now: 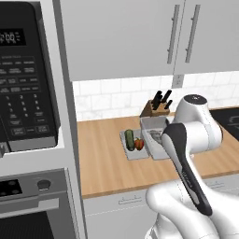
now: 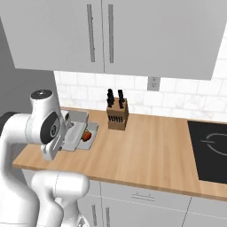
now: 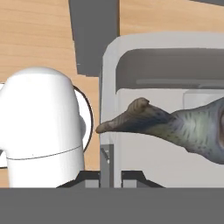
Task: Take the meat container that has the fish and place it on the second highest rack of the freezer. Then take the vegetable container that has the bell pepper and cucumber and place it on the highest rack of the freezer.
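The vegetable tray sits on the counter (image 1: 107,163) and the fish tray is held above it, so nothing is shelved yet. The gripper (image 3: 110,175) is clamped on the fish tray's (image 3: 109,87) rim; the fish (image 3: 175,127) lies inside. The vegetable tray (image 1: 133,151) waits just left.

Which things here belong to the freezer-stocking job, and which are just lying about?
Job:
- fish in its grey tray, the shut gripper at the tray's rim
- cucumber and bell pepper, together in the neighbouring tray

Lying about:
- knife block
- microwave
- cooktop
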Available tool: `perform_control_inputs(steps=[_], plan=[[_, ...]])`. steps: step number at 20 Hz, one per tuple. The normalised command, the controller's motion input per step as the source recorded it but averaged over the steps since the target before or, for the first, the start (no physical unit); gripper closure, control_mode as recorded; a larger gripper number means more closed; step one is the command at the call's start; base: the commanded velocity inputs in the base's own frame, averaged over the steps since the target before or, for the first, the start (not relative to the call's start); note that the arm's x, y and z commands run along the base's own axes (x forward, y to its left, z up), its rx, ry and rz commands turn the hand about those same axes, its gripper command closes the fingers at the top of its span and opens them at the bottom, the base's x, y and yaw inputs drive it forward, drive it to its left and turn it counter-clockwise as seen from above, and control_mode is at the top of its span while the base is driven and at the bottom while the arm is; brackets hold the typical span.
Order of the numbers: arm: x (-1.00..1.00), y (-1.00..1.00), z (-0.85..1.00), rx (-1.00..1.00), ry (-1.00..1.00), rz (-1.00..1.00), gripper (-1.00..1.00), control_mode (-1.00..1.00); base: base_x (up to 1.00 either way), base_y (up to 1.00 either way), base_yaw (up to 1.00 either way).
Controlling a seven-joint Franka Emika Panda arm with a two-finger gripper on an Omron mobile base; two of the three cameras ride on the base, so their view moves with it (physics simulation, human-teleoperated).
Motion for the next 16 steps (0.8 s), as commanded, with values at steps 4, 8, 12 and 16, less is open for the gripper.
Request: perform_control_inputs(steps=[4,8,12,16], plan=[[-0.02,0.00,0.00,0.00,-0.02,0.00,1.00,-1.00,0.00,0.00,0.00],[-0.27,0.00,0.00,0.00,-0.11,0.00,1.00,-1.00,0.00,0.00,0.00],[-0.32,0.00,0.00,0.00,-0.10,0.00,1.00,1.00,-0.18,0.00,0.00],[0.00,0.00,0.00,0.00,0.00,0.00,1.00,1.00,-0.88,0.04,0.00]])
